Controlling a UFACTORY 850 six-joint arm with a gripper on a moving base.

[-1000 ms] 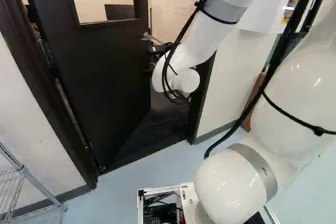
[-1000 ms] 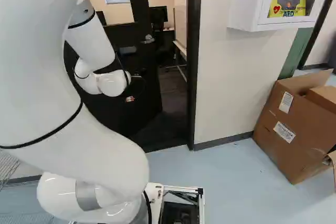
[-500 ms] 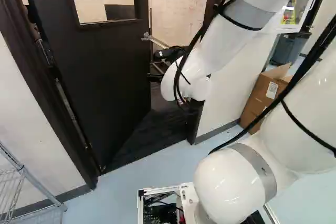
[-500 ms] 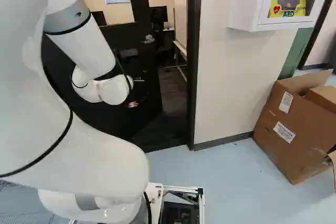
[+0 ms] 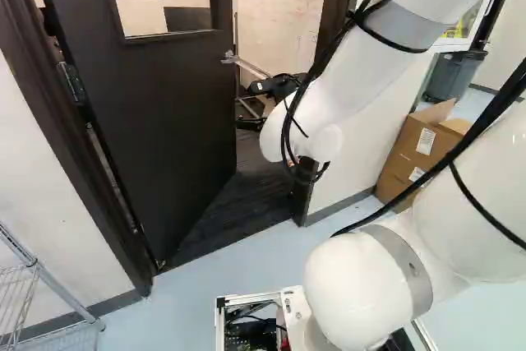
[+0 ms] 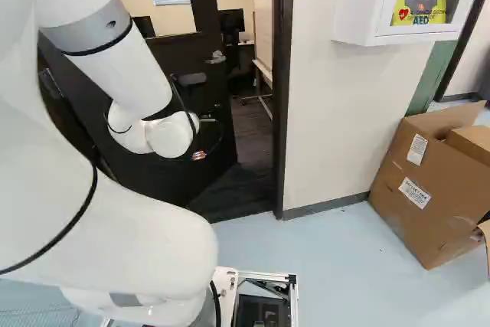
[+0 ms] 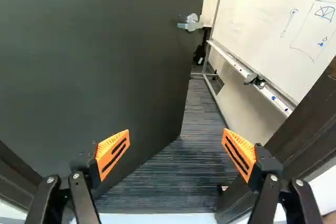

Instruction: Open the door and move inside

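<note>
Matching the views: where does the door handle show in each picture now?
Left base view: handle, upper part, left of centre, near the free edge of the door.
Right base view: handle, upper part, left of centre.
Wrist view: handle, ahead of the end effector.
Shared landmark: the dark door.

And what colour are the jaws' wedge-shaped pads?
Orange pads with black stripes; the wrist view shows them best.

L: rack (image 5: 33,265), then door (image 5: 164,104) | bhd drwy (image 6: 282,112): whtbd (image 7: 273,35) | R: box (image 6: 429,189) on flr (image 6: 329,258), cab (image 6: 358,5) on wall (image 6: 337,105)
</note>
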